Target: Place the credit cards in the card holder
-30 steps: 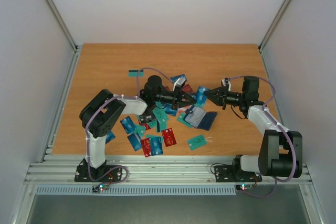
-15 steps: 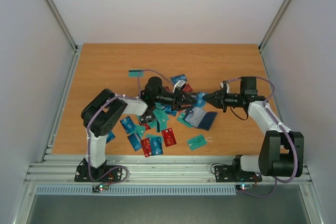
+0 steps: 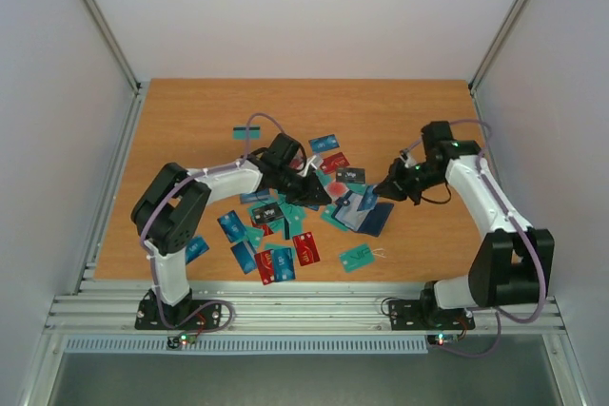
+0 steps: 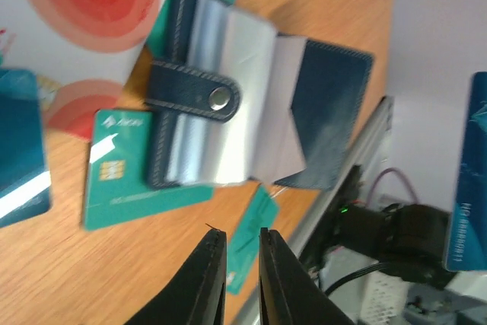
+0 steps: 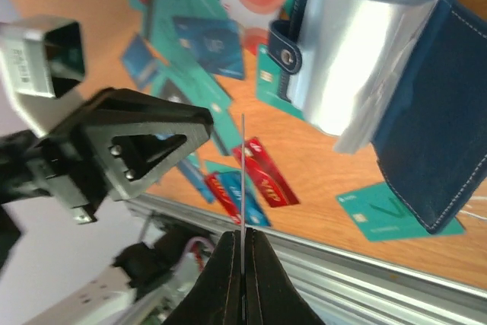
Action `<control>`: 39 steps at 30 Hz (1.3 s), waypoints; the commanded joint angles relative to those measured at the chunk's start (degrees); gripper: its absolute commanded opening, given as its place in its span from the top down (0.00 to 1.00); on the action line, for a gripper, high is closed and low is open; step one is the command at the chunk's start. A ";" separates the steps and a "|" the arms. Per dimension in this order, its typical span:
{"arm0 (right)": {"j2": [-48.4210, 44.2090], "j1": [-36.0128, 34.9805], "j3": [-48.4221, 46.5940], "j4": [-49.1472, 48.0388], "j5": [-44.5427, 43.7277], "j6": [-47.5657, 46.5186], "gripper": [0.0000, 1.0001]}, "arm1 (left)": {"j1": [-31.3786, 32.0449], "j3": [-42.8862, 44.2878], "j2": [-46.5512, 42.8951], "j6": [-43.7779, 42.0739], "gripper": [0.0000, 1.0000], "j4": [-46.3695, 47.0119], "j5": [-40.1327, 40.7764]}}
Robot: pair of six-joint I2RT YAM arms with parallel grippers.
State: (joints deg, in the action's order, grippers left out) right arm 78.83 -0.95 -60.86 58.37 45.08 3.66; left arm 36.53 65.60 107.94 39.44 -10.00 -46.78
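- Gripping one blue card (image 4: 464, 173) by its end, the right pincer (image 5: 243, 237) is clamped shut on it. In its own wrist view the card shows only as a thin line rising between the fingers.
- The left pincer (image 4: 240, 237) sits at the bottom centre of its view, fingers a sliver apart and empty, as far as that angle shows.
- The card holder (image 3: 371, 219) lies open on the table (image 3: 190, 121), right of centre in the overhead view and just below the two pincers. Its clear sleeves fan up with the clasp strap across them.
- The other cards (image 3: 276, 259) lie scattered, mostly to its left, and a green card (image 4: 129, 180) is tucked partly under it.
- The card is probably light, stiff and slick, so pinch it at one short end to leave the far edge free to lead in.
- The sleeves look soft and floppy, and the holder may slide, so pinning its dark cover would steady it.
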 commanded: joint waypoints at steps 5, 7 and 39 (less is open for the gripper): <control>9.78 -14.21 -13.46 14.56 -20.16 1.50 0.99 | 3.79 6.40 1.10 -16.20 0.91 -18.02 7.37; 12.14 -16.53 -15.54 15.74 -23.73 3.19 0.99 | 4.85 7.04 1.85 -16.66 0.92 -18.26 7.58; 23.72 -22.74 -14.02 -0.51 -32.20 21.03 0.99 | 4.31 5.06 9.32 -5.22 0.95 -3.66 0.87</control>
State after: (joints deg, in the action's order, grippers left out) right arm 101.23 -23.20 -75.70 59.81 15.09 23.03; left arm 40.97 70.61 115.98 33.91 -16.23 -44.07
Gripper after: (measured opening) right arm 0.026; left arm 0.053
